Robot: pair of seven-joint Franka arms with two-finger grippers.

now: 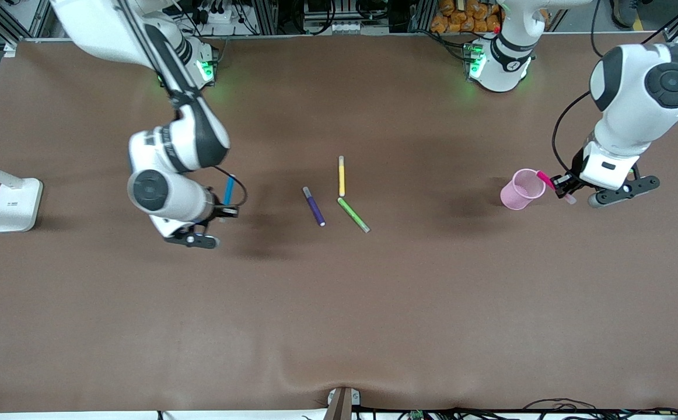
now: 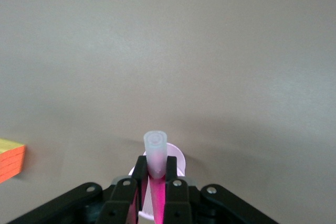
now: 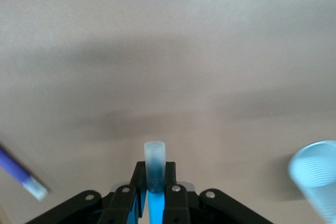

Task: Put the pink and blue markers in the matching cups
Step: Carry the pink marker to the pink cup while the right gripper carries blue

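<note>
Pink marker (image 1: pixel 554 185), no legible writing

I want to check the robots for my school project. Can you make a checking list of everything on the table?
Surface: brown table, one small ripple at its near edge.
Job's things: pink marker held over the pink cup; blue marker held in the air; blue cup shows only in the right wrist view.
Clutter: purple pen, yellow pen and green pen lie mid-table; white stand at the right arm's end.
Grippers: left tool shut on the pink marker; right tool shut on the blue marker.
Cables: black cable loops at each wrist.
Surroundings: metal frames and wiring past the arm bases.
</note>
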